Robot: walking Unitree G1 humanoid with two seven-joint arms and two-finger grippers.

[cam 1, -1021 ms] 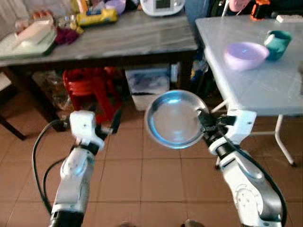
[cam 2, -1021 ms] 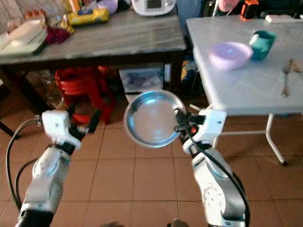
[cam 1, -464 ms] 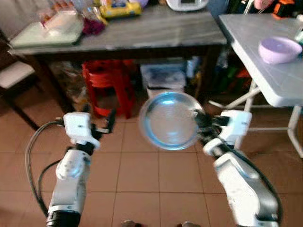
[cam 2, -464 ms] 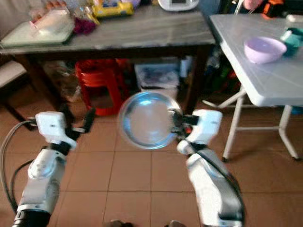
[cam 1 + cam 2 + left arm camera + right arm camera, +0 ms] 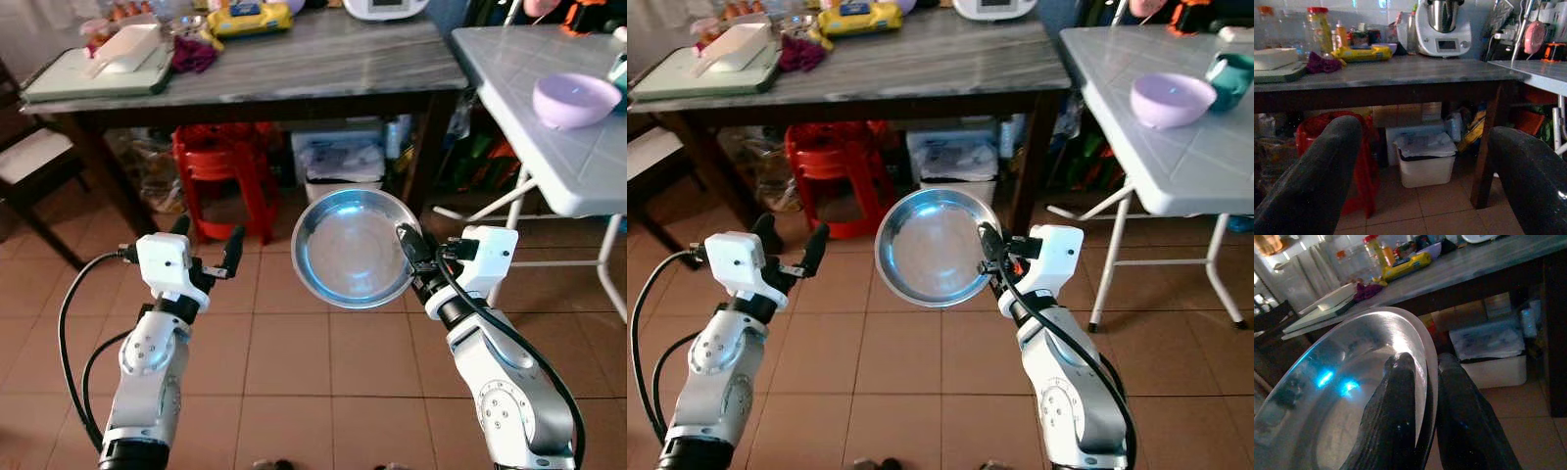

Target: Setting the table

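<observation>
A round steel plate [image 5: 351,247] is held up over the tiled floor, its hollow face turned toward me. My right gripper [image 5: 408,245] is shut on its right rim; in the right wrist view the fingers [image 5: 1400,396] pinch the plate [image 5: 1337,396] edge. My left gripper [image 5: 207,245] is open and empty, raised at the left. The white folding table [image 5: 549,137] at the right carries a lilac bowl [image 5: 573,99] and a teal cup [image 5: 1229,78].
A dark counter table [image 5: 294,69] stands ahead with a white tray [image 5: 93,69], a yellow pack [image 5: 245,18] and an appliance [image 5: 1444,27]. Beneath it are red stools [image 5: 220,171] and a white bin [image 5: 343,166]. A dark chair [image 5: 34,162] is at the left.
The view has swung left and steadied, so the white table now sits farther right. The plate stays clamped in the right gripper; the left gripper remains open.
</observation>
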